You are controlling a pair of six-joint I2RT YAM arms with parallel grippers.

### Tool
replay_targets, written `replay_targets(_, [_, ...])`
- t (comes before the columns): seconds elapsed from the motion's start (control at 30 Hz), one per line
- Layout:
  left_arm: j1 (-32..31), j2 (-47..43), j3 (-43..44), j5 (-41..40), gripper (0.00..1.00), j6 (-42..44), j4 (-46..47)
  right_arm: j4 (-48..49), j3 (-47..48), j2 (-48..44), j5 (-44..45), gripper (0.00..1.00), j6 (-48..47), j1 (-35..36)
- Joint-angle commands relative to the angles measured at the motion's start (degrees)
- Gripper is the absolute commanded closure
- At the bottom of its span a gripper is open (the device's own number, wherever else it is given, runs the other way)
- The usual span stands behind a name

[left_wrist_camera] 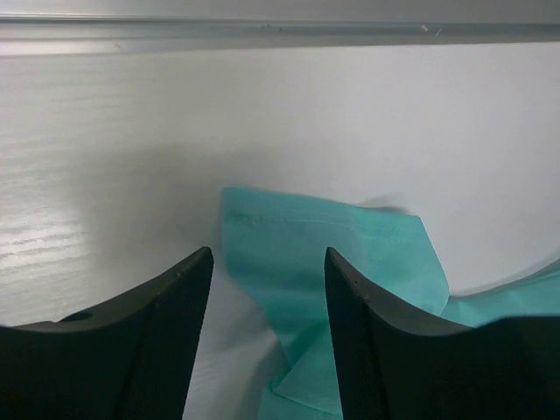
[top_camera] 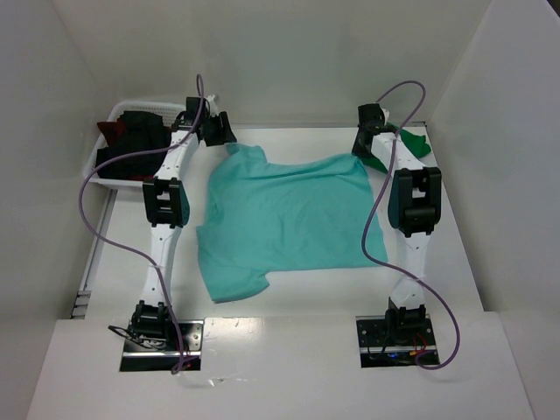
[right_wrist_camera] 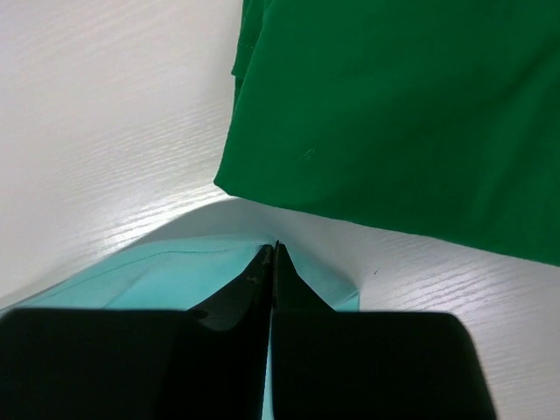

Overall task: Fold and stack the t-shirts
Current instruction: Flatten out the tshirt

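Teal t-shirt point(top_camera: 284, 219) spread flat mid-table, both arms at its far edge.
The left gripper point(left_wrist_camera: 267, 254) hangs with jaws apart over the shirt's far-left sleeve, holding nothing. The right gripper point(right_wrist_camera: 274, 249) is closed tight at the shirt's far-right corner, pinching the cloth. A green t-shirt point(right_wrist_camera: 394, 114) lies just beyond, toward the table's point(top_camera: 306, 297) far right corner. Black point(top_camera: 140, 131) and dark red point(top_camera: 109, 131) shirts fill the white basket point(top_camera: 105, 118) at the far left corner.

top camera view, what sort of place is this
Most likely a robotics lab cell, not a home: plain white panel walls box in a white table, two robot arms are bolted at its near edge, and a light teal cloth t-shirt lies spread between them.
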Motion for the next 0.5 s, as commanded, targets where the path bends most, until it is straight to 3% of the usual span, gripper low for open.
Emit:
replay_targets(0.0, [-0.18, 2.02, 3.64, 2.13, 0.39, 1.29, -5.17, -0.83, 3.61, 0.86, 1.58, 1.00, 0.13, -0.51])
replay_targets(0.1, [-0.18, 2.02, 3.64, 1.43, 0.39, 1.29, -5.70, -0.83, 3.61, 0.86, 2.11, 1.00, 0.13, -0.51])
replay_targets(0.33, [-0.18, 0.27, 7.07, -0.33, 0.23, 1.82, -7.37, -0.83, 4.14, 0.86, 2.11, 1.00, 0.13, -0.51])
replay_targets(0.47, [-0.18, -2.81, 8.21, -0.95, 0.18, 2.35, -8.43, -0.83, 4.14, 0.26, 2.11, 1.00, 0.13, -0.51])
